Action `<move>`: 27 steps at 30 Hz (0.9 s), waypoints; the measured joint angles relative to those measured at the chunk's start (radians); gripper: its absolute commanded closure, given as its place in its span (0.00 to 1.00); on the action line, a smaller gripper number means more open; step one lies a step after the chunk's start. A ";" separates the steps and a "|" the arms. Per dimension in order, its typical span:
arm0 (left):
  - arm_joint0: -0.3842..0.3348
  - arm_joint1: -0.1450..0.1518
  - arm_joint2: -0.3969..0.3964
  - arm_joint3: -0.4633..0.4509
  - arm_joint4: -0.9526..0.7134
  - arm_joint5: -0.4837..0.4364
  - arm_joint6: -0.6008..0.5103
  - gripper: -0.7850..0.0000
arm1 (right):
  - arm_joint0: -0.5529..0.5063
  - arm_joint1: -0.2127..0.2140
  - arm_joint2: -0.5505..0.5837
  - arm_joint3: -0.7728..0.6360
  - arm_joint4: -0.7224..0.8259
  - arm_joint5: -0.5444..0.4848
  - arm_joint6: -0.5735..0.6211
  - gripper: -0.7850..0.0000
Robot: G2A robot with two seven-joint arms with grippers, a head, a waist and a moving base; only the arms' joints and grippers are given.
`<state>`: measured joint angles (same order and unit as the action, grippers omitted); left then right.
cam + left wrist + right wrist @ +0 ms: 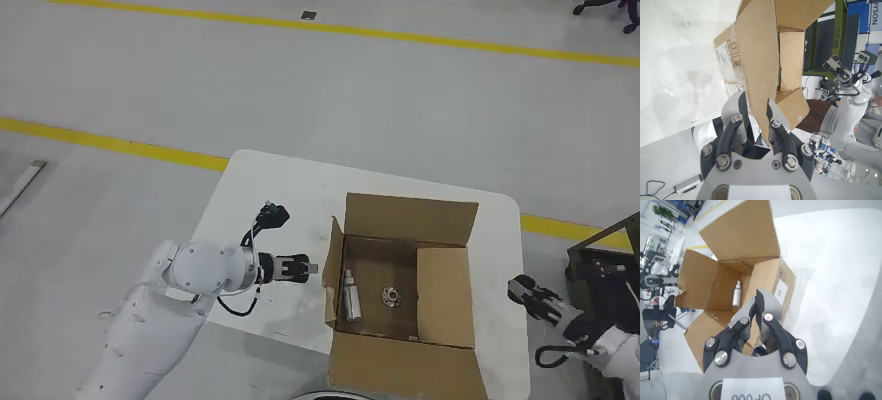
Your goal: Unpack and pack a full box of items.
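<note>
Right now the left gripper (310, 268) sits just beside the box (445, 295), next to a flap that stands nearly upright. Its jaws are open and empty. In the left wrist view that flap's edge lines up roughly with the gap between the jaws; can't tell if it touches. The right gripper (520, 288) is near the opposite side of the box, jaws closed on nothing.

The box is open. A spray bottle (350, 297) lies inside against the wall nearest the left gripper, with a small round metal part (389, 295) just beside it on the box floor. Can't say if this is late unpack or early pack.

My read is that the left arm goes for the upright flap.
- The box is probably light when nearly empty and may slide if bumped.

The surface (270, 190) is white and glossy with rounded corners. Beyond the box is grey floor with yellow lines (350, 30). A dark rack (600, 250) stands past the box on the right gripper's side.
</note>
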<state>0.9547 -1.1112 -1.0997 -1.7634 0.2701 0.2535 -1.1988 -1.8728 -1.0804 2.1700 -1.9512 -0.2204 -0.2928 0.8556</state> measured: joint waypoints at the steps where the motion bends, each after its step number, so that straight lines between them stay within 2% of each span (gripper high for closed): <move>1: -0.009 -0.002 0.007 0.004 -0.011 -0.002 0.000 1.00 | -0.005 0.000 0.024 0.009 0.019 0.008 -0.006 1.00; 3: -0.028 -0.006 0.022 0.014 -0.034 -0.012 -0.003 1.00 | -0.013 0.001 0.065 0.042 0.063 0.013 -0.004 1.00; 7: -0.062 -0.014 0.060 0.036 -0.054 -0.033 -0.009 1.00 | 0.006 0.003 0.080 0.154 0.168 0.027 0.023 1.00; 19: -0.144 -0.040 0.177 0.125 -0.097 -0.088 -0.019 1.00 | 0.005 0.002 0.070 0.152 0.172 0.030 0.011 1.00; 23: -0.172 -0.053 0.220 0.165 -0.107 -0.118 -0.009 1.00 | 0.012 -0.005 0.045 0.169 0.163 -0.021 -0.092 1.00; 27: -0.208 -0.071 0.261 0.221 -0.165 -0.113 -0.018 1.00 | 0.040 -0.016 -0.003 0.182 0.005 -0.120 -0.324 1.00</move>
<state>0.7462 -1.1820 -0.8382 -1.5425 0.1053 0.1405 -1.2172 -1.8324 -1.0967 2.1666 -1.7689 -0.2150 -0.4126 0.5315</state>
